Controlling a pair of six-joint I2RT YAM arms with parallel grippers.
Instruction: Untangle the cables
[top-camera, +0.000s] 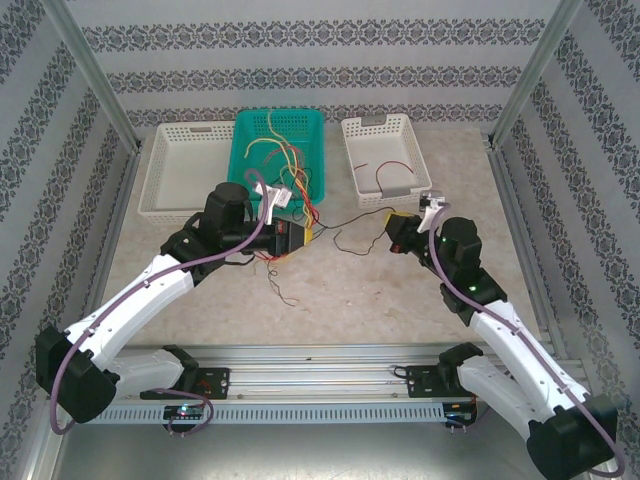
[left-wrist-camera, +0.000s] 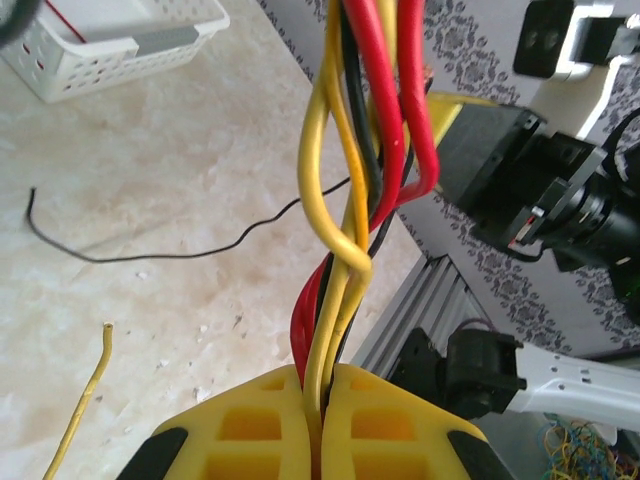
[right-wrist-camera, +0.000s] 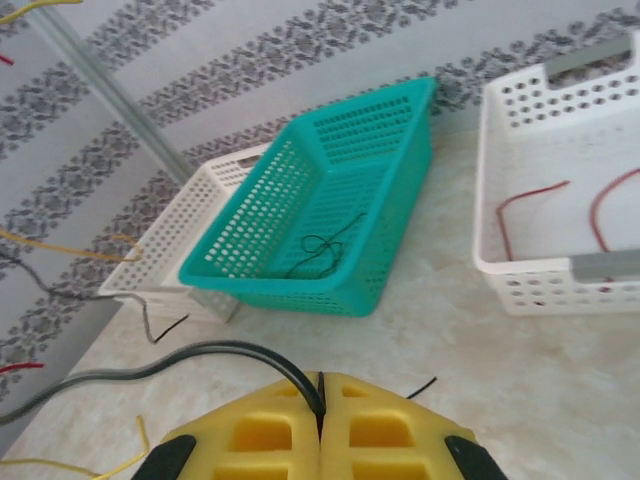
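My left gripper (left-wrist-camera: 320, 378) is shut on a twisted bundle of red, yellow and black cables (left-wrist-camera: 360, 150) that rises from between its yellow fingers. In the top view this gripper (top-camera: 300, 236) sits just in front of the teal basket (top-camera: 243, 150), with loose cable ends trailing below it. A single black cable (top-camera: 352, 219) runs across the table to my right gripper (top-camera: 396, 228). The right wrist view has that gripper (right-wrist-camera: 320, 388) shut on the black cable (right-wrist-camera: 230, 352), which curves away to the left.
More cables (top-camera: 283, 155) lie in the teal basket. The white basket (top-camera: 350, 150) at the right holds red cables (top-camera: 392, 166); another white basket (top-camera: 160, 170) stands at the left. Thin wire ends (top-camera: 283, 290) hang in the air below the left gripper.
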